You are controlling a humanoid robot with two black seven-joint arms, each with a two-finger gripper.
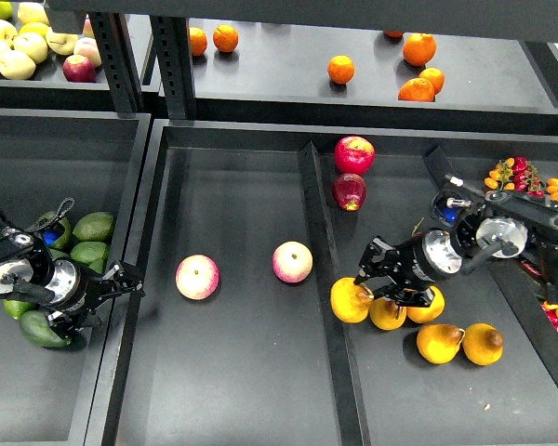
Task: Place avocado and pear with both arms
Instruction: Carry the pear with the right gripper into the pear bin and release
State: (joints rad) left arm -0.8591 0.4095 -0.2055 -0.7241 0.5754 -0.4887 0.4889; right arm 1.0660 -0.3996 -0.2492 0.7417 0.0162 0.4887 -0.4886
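Two grippers hang over separate bins; left gripper [121, 283] open, empty, the avocado [43, 331] just behind and below its fingers; right gripper [377, 274] at the pear [351, 301], whether closed on it cannot be told.

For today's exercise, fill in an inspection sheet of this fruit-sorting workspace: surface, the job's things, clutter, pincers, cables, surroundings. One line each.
Surface: black bins set side by side, matte, no spills seen.
Job's things: dark avocado lies in the left bin by the left pincer; pears cluster in the right bin, and the right pincer is at one pear.
Clutter: two pink-yellow apples in the middle bin; two red apples above the pears.
Pincers: left open, holding nothing; right fingers straddle the pear, closure cannot be told.
Cables: short loop on the left wrist.
Surroundings: oranges and pale apples on the shelf behind.
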